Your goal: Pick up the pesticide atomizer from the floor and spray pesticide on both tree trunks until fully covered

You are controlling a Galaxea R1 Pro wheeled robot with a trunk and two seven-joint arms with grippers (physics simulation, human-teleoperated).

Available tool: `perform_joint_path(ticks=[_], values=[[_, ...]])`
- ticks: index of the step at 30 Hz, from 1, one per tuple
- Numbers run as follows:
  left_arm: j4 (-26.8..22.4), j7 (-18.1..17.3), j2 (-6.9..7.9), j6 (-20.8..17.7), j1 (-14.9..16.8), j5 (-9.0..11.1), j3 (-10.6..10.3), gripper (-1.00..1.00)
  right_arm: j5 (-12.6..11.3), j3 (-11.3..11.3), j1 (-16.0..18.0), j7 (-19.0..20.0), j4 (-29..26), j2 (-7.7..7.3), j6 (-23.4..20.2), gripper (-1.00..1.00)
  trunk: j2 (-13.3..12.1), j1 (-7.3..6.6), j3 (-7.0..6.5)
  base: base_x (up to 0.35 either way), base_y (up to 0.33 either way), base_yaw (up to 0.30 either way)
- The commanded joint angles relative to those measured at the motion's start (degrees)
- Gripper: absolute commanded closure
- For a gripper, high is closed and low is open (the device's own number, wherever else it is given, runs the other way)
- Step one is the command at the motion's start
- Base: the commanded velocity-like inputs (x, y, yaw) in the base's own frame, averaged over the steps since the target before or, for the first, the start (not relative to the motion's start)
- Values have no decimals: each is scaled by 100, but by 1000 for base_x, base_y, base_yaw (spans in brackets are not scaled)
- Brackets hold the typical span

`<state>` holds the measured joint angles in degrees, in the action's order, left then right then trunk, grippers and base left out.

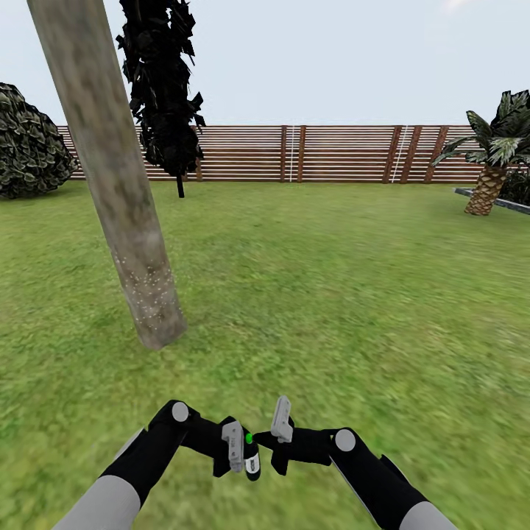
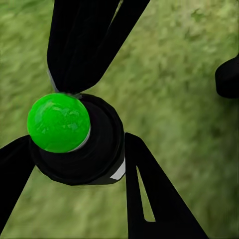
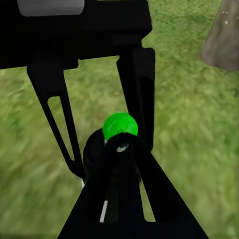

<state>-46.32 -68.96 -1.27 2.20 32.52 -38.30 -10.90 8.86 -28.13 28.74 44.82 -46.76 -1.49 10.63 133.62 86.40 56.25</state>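
Observation:
The pesticide atomizer (image 1: 252,458), a small black bottle with a green cap (image 2: 58,122), hangs low over the lawn. My left gripper (image 1: 245,458) is shut on its body, one finger on each side. My right gripper (image 1: 258,440) comes in from the other side, shut, its joined tips (image 3: 119,147) right against the green cap (image 3: 119,125). A thick pale tree trunk (image 1: 125,206) rises ahead on the left, leaning in the head view. White specks dot its lower part (image 1: 149,287). Its base also shows in the right wrist view (image 3: 224,40). The crown is out of view.
Green lawn (image 1: 331,294) stretches ahead to a brown slat fence (image 1: 331,153). A near-black conifer (image 1: 162,88) stands behind the trunk, and a dark bush (image 1: 26,143) sits far left. At far right are a short palm (image 1: 489,177) and a grey paving edge (image 1: 493,200).

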Motion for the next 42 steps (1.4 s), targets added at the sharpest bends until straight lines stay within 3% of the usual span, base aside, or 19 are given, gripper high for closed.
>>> perform_joint_path(ticks=[1, 34, 37, 42], values=[[0, -1, -15, 0, 0, -1, 0, 100, 1, 0, 0, 0, 0, 0, 0, 100, 0, 0, 0, 0, 0, 0], [41, 2, -81, 0, 9, -17, 3, 100, 9, 0, 0, 0, 53, -9, 0, 100, 0, 0, 0, 0, 0, 0], [80, 5, 15, 3, 6, -51, 20, 100, 5, 0, 0, 0, 50, -9, 0, 100, 0, 0, 0, 0, 0, 0], [96, 116, 659, -4, -15, -79, 51, 100, 2, -9, 0, 0, 19, -1, 0, 100, 0, 0, 0, 0, 0, 0]])
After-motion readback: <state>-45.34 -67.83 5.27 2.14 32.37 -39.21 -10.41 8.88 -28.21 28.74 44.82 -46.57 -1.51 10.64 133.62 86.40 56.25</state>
